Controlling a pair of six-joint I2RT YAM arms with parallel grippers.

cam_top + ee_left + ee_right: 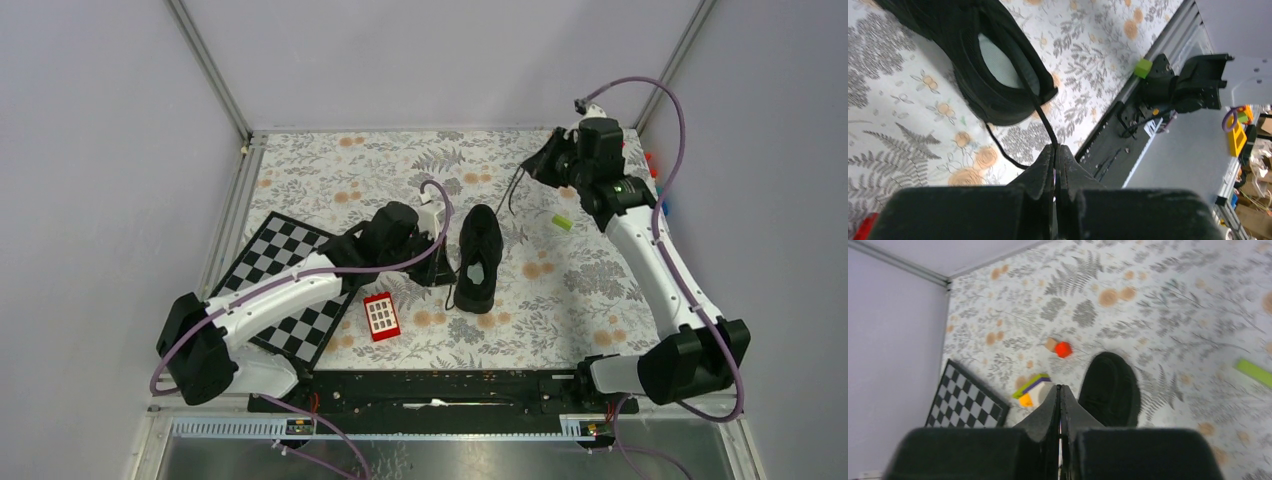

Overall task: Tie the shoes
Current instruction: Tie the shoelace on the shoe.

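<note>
Shoe: one black shoe (478, 258) lies near the middle of the table (330, 170), toe toward the far side. Its pale insole shows and it is not yet tied.
Left claw: the left claw (1055, 148) is closed tight on a thin black lace (1042, 111). It is held well above the table, just beside the shoe on the left, and the lace runs straight from the shoe's collar to the fingertips.
Right claw: the right claw (533, 168) is closed and held high, beyond the shoe and to its right. A thin second lace (508, 192) seems to run from it down to the front of the shoe, so it looks pinched there. Its own camera shows the fingers pressed together, but the string is too fine to make out.
Why held so: the two ends seem drawn to opposite sides to take up slack and keep them apart, ready for a first crossing.
Slack: a loose loop (1003, 150) curls on the table by the heel.
Other things: the chessboard (290, 290), red keypad (381, 316) and green block (562, 222) lie off to the sides, away from both strings.
Risk: the thin lace could slip from the tips, or a pull could drag the shoe.
</note>
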